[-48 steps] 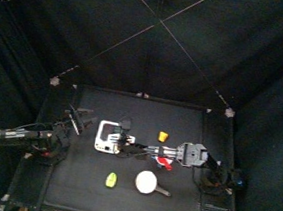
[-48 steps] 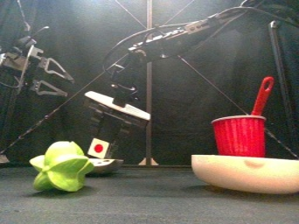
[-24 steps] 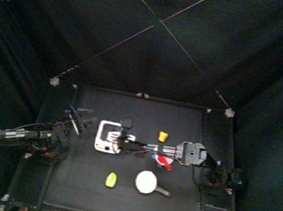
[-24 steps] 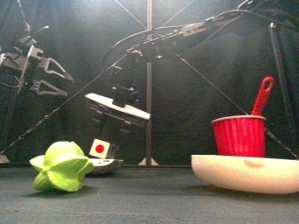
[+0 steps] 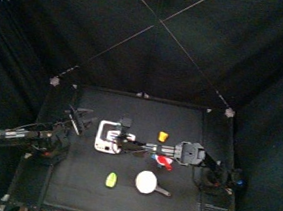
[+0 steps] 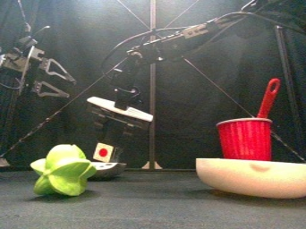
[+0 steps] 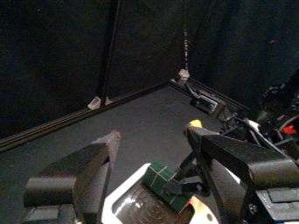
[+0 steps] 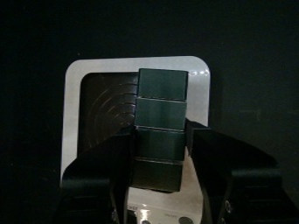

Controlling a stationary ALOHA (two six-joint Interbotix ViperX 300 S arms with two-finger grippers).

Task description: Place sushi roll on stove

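The sushi roll [image 8: 162,96] sits clenched between the right jaws, a dark segmented stub running out past their tips; directly beyond it lies the stove [image 8: 76,96], and the roll hangs over the dark burner rings. From these views I cannot tell whether it touches the white surface or hovers just clear.

Compared with a second ago, the right arm [image 5: 185,153] has barely moved; its jaws already stood over the stove [image 5: 104,140] then. I judge the carry all but done: what is left is a short descent and a release.

The left jaws are spread wide with nothing between them, parked on the stove's far side from the right jaws; the left wrist view looks between them onto a corner of the stove.

Well behind the right jaws, toward the tabletop's [image 5: 80,169] front, stand a white bowl [image 6: 257,176], a red cup [image 6: 245,139] and a yellow-green piece [image 6: 60,172]; a small orange piece [image 5: 163,136] lies just beside the right arm; none is in the way.
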